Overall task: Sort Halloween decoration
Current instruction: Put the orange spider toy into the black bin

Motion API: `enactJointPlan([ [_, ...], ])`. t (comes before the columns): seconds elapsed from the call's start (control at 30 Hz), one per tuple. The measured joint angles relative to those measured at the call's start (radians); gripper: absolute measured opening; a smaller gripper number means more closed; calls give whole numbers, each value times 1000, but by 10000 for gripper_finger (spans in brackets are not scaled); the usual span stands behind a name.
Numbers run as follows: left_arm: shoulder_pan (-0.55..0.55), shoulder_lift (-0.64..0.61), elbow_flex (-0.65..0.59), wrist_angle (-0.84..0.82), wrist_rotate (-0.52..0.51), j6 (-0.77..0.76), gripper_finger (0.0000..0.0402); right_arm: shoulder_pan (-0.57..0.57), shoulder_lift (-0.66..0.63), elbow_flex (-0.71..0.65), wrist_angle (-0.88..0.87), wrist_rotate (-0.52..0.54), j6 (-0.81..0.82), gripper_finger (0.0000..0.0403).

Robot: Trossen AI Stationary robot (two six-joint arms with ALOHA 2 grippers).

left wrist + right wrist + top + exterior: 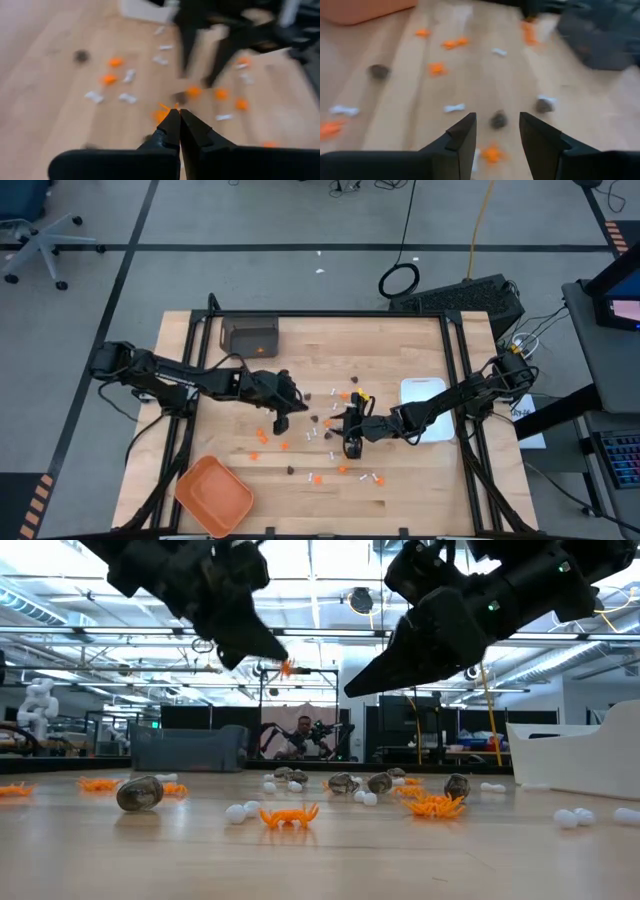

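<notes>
Tiny orange bits (288, 815), dark bits (140, 792) and small white pieces (235, 812) lie scattered on the wooden table (400, 490). My left gripper (281, 421) is mid-table, raised above the wood, and is shut on one orange bit (164, 107). It also shows in the low view (283, 664). My right gripper (351, 448) is open and empty just to the right of it. In the right wrist view (497, 130) it hangs over a dark bit (498, 120) and an orange bit (492, 152). My left gripper pinches the orange bit (288, 668) at the very ends of its two fingers (167, 125). The fingers slant down toward the table's right. The bit sticks out past the tips and is lifted clear of the table.
An orange tray (213, 493) sits at the near left corner. A white rectangular dish (425, 408) lies at the right, under my right arm. A dark grey box (250, 335) stands at the far left. A person (303, 730) sits in the room beyond the table.
</notes>
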Motion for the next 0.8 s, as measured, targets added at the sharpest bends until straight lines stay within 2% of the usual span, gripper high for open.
enactJointPlan([
  [0.27, -40, 0, 0, 74, 14, 0, 0, -24, 0, 0, 153, -8, -103, 178],
  [0.4, -53, 7, 1, 110, 14, 0, 0, -52, 0, 0, 210, -99, -117, 191],
  [0.47, -57, 17, 1, 139, 14, 0, 0, -64, 0, 0, 223, -113, -114, 190],
  [0.63, -59, 60, 1, 212, 14, 2, 0, -82, 0, 0, 237, -187, -122, 172],
  [0.8, -59, 95, 1, 267, 14, 5, 0, -83, 0, 0, 227, -192, -104, 122],
])
